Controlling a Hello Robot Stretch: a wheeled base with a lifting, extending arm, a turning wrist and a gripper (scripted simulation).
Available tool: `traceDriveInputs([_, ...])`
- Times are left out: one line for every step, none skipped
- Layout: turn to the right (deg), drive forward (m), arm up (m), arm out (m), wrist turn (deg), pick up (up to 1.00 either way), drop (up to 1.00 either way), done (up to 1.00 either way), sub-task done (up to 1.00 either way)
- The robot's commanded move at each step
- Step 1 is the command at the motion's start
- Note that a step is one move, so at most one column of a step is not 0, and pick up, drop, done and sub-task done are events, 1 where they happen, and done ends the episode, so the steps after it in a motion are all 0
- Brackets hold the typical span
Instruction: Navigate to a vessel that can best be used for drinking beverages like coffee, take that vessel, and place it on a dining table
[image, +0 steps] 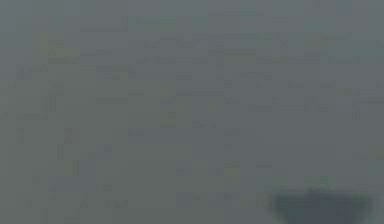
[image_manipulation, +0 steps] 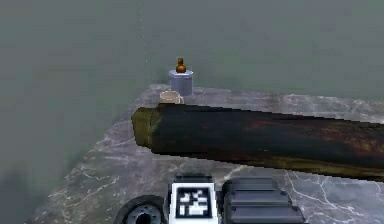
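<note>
Black-marked white square (image_manipulation: 194, 203), dark pincer (image_manipulation: 145, 212) beside it (cannot tell if it holds anything); brown beam (image_manipulation: 260, 135) across marble top (image_manipulation: 100, 160).

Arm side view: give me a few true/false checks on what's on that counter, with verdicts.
1. A long dark brown beam stretches across the marbled counter. True.
2. The counter is bright red wood. False: it is grey and marbled.
3. A small bottle-like thing with a brown top stands beyond the beam. True.
4. That bottle-like thing lies on its side. False: it stands upright.
5. A small tan round thing sits just beyond the beam, near its end at the view's left. True; what it is cannot be told.
</note>
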Motion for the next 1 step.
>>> traceDriveInputs([0.0, 0.0, 0.0, 0.48, 0.0, 0.0, 0.0, 0.0, 0.0])
